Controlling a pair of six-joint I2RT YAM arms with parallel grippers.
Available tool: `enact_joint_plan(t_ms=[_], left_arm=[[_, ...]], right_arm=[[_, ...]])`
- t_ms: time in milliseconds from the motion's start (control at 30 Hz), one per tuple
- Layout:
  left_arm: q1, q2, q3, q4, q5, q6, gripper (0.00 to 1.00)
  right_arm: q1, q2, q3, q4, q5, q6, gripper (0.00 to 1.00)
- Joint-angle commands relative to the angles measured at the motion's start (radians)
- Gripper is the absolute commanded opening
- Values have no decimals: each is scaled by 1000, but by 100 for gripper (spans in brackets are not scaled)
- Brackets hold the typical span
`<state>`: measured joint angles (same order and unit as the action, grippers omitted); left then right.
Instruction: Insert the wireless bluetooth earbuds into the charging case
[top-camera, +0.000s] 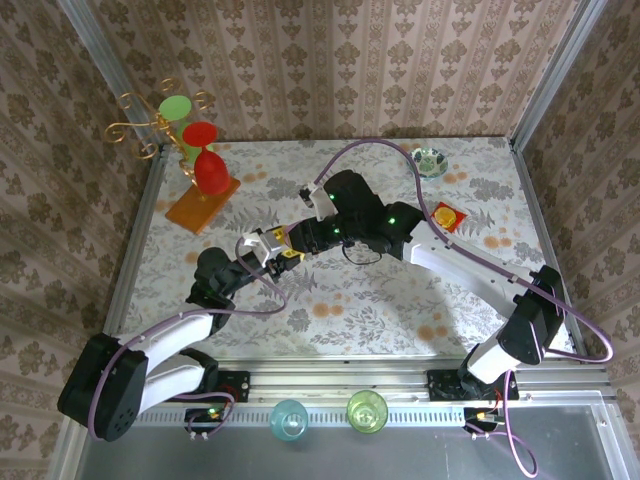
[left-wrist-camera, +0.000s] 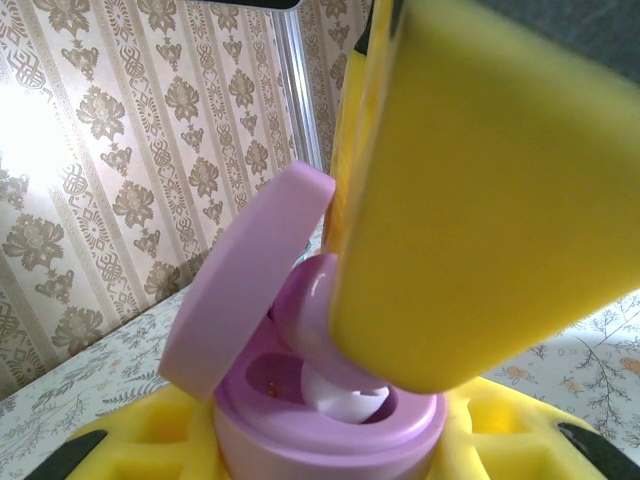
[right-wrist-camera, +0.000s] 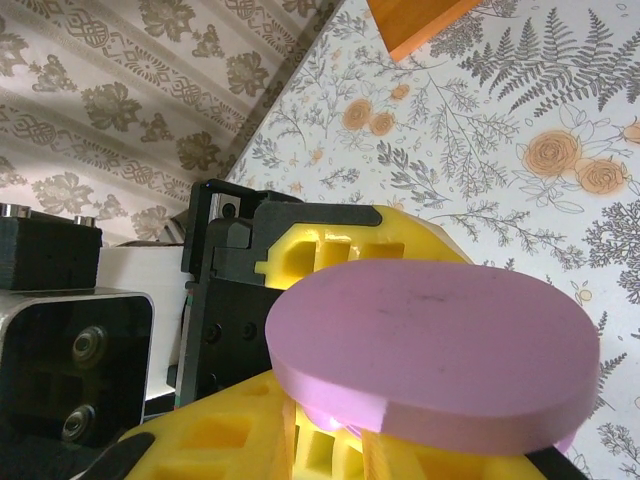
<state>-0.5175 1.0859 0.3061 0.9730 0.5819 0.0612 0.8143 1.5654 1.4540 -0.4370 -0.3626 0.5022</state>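
Floral bench (top-camera: 400, 310) below; left fingers (left-wrist-camera: 130, 440) clamped on open lilac case (left-wrist-camera: 330, 445), lid (left-wrist-camera: 250, 280) tilted back. One earbud (left-wrist-camera: 312, 310) lies partly in its well under right fingers (left-wrist-camera: 480, 200), whose grip cannot be told. Bud likely light, hard, slippery: pinch across its rounded body, lightly

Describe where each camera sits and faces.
Top external: high behind the robot, looking down at the table; left arm and right arm show.
Left wrist: faces the open charging case held in the left gripper; its yellow fingers show.
Right wrist: faces the case's lid, table beyond; own yellow fingers show.
Both wrist views share the lilac lid.
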Motion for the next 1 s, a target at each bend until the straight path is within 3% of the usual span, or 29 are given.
enact_joint_plan(t_ms=[0,967], left_arm=[[-7,-7,2,61,13,-7,22],[-4,-11,-5,60,-4,0,22]], right_arm=[[6,8,27,-44,40,12,23],[-6,-88,-4,-22,9,-14,38]])
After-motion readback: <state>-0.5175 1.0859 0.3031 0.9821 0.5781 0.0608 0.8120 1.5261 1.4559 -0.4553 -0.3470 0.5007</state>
